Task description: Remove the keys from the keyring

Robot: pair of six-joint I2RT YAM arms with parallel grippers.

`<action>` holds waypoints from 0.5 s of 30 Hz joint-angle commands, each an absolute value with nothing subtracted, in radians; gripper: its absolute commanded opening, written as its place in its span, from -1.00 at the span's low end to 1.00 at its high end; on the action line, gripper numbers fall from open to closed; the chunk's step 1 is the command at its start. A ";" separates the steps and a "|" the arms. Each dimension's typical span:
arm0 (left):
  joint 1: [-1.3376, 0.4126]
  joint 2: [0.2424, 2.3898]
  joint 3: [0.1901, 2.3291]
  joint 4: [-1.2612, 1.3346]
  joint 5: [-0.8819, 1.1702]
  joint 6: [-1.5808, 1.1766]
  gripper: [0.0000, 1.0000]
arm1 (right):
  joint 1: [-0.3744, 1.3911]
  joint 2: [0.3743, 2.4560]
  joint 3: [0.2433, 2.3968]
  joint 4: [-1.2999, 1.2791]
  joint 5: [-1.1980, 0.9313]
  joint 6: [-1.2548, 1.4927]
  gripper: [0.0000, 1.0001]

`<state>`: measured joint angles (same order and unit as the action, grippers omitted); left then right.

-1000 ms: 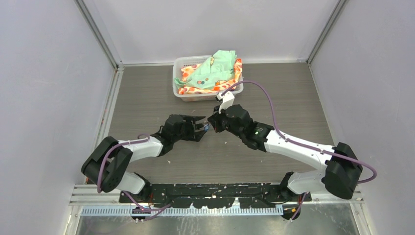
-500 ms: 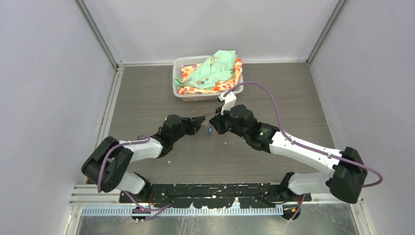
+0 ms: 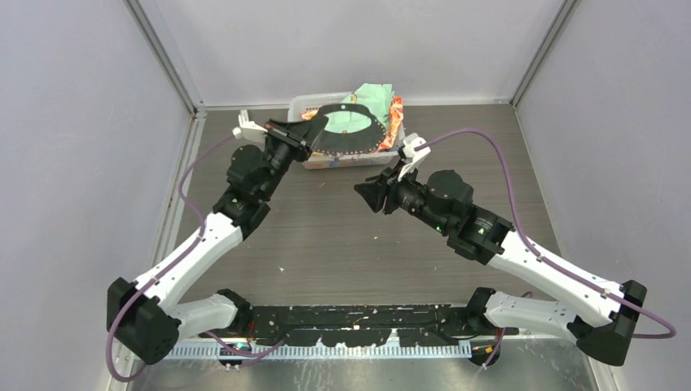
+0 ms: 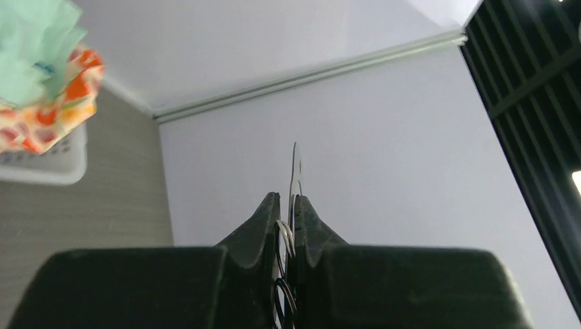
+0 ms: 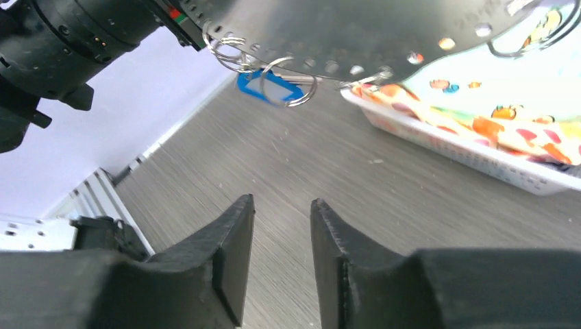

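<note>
Left gripper [image 4: 288, 205] is up high at the back, its 2 black fingers pinched hard on the keyring [image 3: 350, 130]. It's a thin, flat grey plate with a big round hole, held out above the white plastic basket [image 5: 466, 154]. From the left wrist the plate shows edge-on, a mere sliver between the pads. Along its rim runs a row of small punched holes with shiny wire loops [image 5: 260, 63]. From them hang the keys [image 5: 268, 86], a bright blue rectangular tag with silver bits, clear of the table [image 5: 308, 164]. Right gripper [image 5: 281, 205] sits lower, near the rim, jaws parted by a narrow gap with nothing in it. The tabletop is grey wood-grain. Crumpled mint and orange printed cloths [image 5: 521, 127] fill the latticed basket.
</note>
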<state>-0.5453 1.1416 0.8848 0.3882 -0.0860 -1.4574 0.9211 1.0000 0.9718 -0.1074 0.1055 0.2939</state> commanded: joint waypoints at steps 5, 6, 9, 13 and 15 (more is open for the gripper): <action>-0.697 1.094 1.118 0.318 -0.150 -1.012 -0.99 | 0.923 0.886 0.922 0.201 0.030 0.245 0.46; -0.716 1.097 1.150 0.302 -0.157 -0.973 -0.99 | 0.923 0.884 0.903 0.244 0.018 0.244 0.52; -0.746 1.109 1.188 0.307 -0.171 -0.919 -0.99 | 0.923 0.880 0.866 0.346 -0.048 0.221 0.67; -0.783 1.109 1.196 0.331 -0.211 -0.873 -0.99 | 0.923 0.879 0.761 0.521 -0.050 0.215 0.79; -0.793 1.109 1.187 0.366 -0.224 -0.865 -0.99 | 0.923 0.880 0.702 0.637 -0.042 0.213 0.79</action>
